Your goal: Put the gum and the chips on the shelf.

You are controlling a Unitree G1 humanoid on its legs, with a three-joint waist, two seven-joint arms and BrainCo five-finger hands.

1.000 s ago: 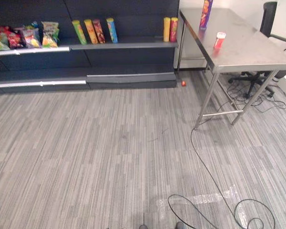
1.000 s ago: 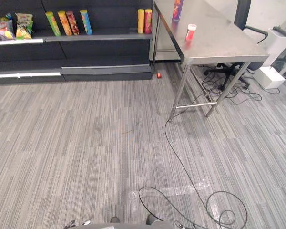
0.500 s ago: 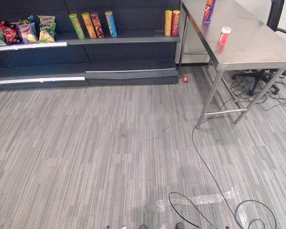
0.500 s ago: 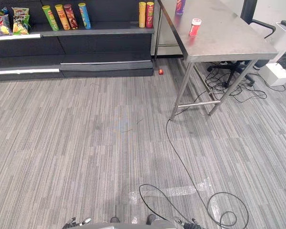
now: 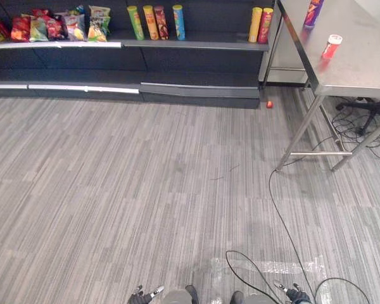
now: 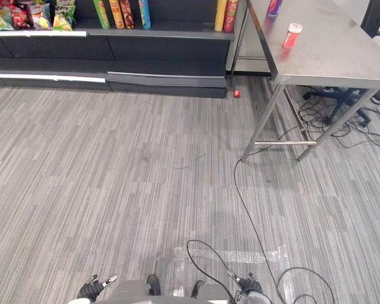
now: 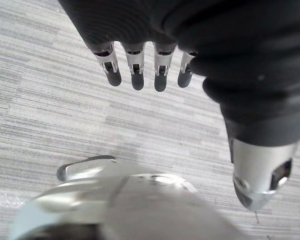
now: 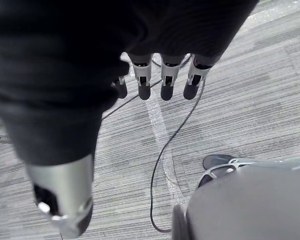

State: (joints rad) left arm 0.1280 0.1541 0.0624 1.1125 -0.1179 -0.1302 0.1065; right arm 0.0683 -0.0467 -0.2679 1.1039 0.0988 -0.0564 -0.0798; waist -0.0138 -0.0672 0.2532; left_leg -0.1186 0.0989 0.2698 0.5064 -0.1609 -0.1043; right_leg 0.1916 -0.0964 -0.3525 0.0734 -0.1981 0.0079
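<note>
The gum, a small red canister with a white cap (image 5: 331,46), stands on the steel table (image 5: 361,69) at the far right. The chips, a tall purple can (image 5: 313,12), stand further back on the same table. The dark shelf (image 5: 196,44) runs along the back wall to the left of the table. My left hand (image 7: 140,30) and right hand (image 8: 160,30) hang low over the grey carpet, far from the table. Both have straight fingers and hold nothing. They show at the bottom edge of the eye views, left hand (image 6: 92,289) and right hand (image 6: 248,286).
Several chip cans (image 5: 156,21) and two more (image 5: 261,25) stand on the shelf, with snack bags (image 5: 57,26) at its left. A small red ball (image 5: 270,104) lies on the floor by the shelf. An office chair base (image 6: 342,98) sits under the table.
The whole picture has shifted, so the camera has moved; shelf and table now sit further right. Both hands have come into sight at the bottom edge. Nothing on the table moved.
</note>
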